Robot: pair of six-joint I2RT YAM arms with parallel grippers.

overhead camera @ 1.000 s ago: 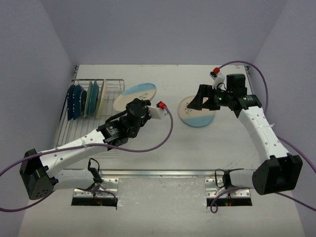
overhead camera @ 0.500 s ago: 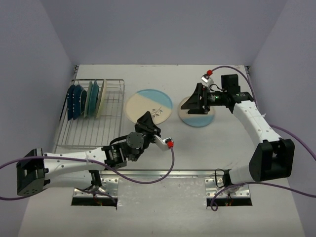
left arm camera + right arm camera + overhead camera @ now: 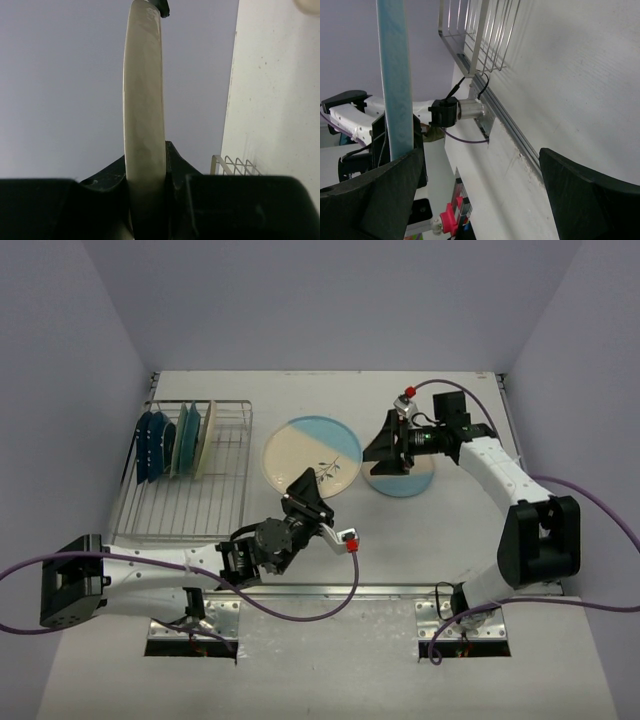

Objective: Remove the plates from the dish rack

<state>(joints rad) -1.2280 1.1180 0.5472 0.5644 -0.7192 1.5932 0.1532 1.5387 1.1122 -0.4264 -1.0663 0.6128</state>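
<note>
Jaws of our left gripper [image 3: 303, 495] are clenched on the 6 o'clock rim of the cream-and-blue plate [image 3: 310, 452], holding it mid-table, well apart from the dish rack [image 3: 225, 510] at 9 o'clock. Our right gripper [image 3: 380, 443] gapes wide at that plate's 3 o'clock edge, probably to receive it, above a second plate [image 3: 412, 483] already laid flat. Several racked plates [image 3: 175, 440] stand waiting.

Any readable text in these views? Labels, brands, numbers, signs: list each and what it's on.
No readable text in any view.
held plate: only a dark sprig drawing, no lettering.
plate on the table: no lettering on the part that shows.
dish rack and racked plates: no labels or marks visible.
</note>
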